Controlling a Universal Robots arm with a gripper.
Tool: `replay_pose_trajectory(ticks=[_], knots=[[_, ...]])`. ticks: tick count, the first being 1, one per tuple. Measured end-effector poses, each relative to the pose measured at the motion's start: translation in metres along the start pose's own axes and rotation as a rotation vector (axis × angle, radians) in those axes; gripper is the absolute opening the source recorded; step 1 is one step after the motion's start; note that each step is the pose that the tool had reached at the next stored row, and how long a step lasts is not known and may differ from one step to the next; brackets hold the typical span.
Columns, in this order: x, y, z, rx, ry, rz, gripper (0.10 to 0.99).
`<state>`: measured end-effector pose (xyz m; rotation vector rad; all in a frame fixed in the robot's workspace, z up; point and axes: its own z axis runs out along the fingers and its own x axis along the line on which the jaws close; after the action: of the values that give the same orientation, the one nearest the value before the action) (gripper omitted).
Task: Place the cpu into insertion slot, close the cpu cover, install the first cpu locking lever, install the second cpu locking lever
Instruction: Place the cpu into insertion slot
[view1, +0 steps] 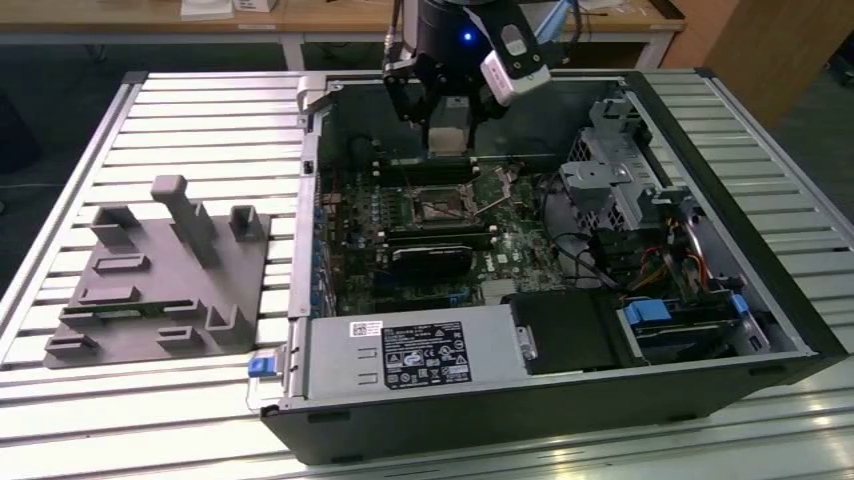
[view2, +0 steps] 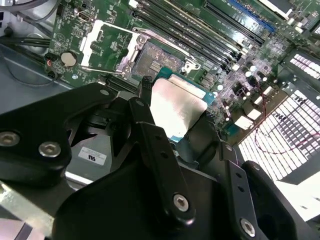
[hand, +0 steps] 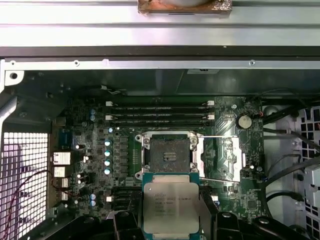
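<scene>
- The claw (view1: 450, 138) is clenched on the cpu (view1: 450, 128), and the pale metal face of the chip is gripped by its edges between the two black fingers (view2: 145, 92), as seen in both wrist views (view2: 177, 107) (hand: 171, 207).
- The cpu is held in the air inside the open computer case (view1: 694, 130), above the green circuit board (hand: 225, 120), touching nothing but the claw.
- The insertion slot (hand: 170, 155) is found below the claw and just ahead of the held chip; its dark centre is uncovered and nothing is seated in it (view2: 157, 60) (view1: 441, 205).
- The cpu cover (hand: 225, 157) is laid open flat beside the slot, off to one side of the claw, on the exterior view's right of the slot (view2: 107, 47).
- Two thin metal rods (hand: 216, 136) are seen along the edges of the opened cover.
- The long black memory slots (hand: 157, 112) are set beyond the insertion slot, further from the claw.
- The case is rested on a slatted surface (view1: 200, 110), and a grey fixture (view1: 160, 270) is placed well apart from the claw, outside the case.
</scene>
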<state>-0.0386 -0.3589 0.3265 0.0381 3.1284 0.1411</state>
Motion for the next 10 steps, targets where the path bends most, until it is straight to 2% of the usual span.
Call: replay_pose_trajectory(ticks=[10], knots=[[0.0001, -0.0016, 0.0167, 0.0, -0.0002, 0.0, 0.537]])
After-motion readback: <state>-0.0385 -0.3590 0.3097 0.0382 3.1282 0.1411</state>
